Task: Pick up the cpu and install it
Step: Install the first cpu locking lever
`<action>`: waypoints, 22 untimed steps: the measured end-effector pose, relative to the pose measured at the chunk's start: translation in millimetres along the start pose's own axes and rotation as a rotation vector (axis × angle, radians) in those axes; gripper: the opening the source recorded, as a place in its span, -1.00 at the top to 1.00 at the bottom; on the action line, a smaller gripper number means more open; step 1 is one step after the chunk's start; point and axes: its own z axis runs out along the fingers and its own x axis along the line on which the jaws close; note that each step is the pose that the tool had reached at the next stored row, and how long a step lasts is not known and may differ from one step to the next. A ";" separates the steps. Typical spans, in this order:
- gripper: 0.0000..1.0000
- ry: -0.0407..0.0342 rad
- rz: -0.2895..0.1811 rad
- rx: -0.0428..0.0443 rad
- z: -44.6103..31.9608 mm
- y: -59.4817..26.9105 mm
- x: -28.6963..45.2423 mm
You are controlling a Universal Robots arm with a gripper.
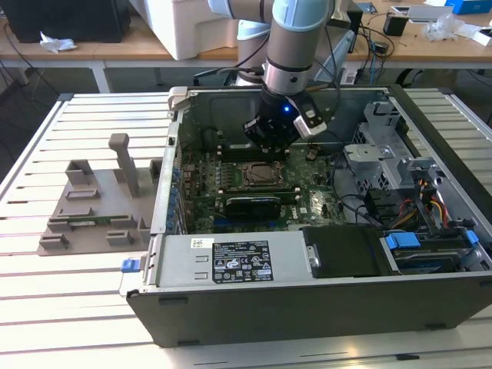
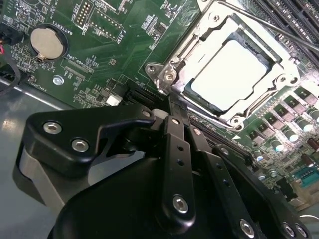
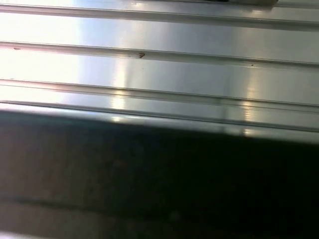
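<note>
Cpu: seated flat in socket on board, inside open case. Gripper: fingers pressed together, holding nothing, just beside socket. Step, by judgement: placement done; securing remains, calling for careful contact at the socket frame

You are in a robotics lab or electronics workshop: an opened computer case lies on a slatted aluminium table, grey plastic fixture blocks sit towards its edge on the exterior view's left, and cluttered wooden workbenches stand behind.
</note>
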 end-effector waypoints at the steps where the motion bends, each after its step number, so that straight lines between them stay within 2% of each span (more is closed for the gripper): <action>1: 0.79 -0.0002 0.000 -0.0006 -0.9 0.1 0.0; 4: 0.79 0.0000 0.000 -0.0001 -10.9 0.0 0.7; 7: 0.79 0.0001 0.000 0.0011 -11.9 -5.4 1.3; 12: 0.79 0.0011 0.001 0.0119 -12.7 -21.5 2.9; 16: 0.79 0.0018 0.001 0.0196 -13.6 -40.0 4.7; 19: 0.79 0.0022 0.002 0.0227 -15.4 -43.0 5.1; 21: 0.79 0.0022 0.002 0.0234 -22.0 -42.7 5.5; 22: 0.79 0.0022 0.002 0.0234 -27.7 -42.4 5.9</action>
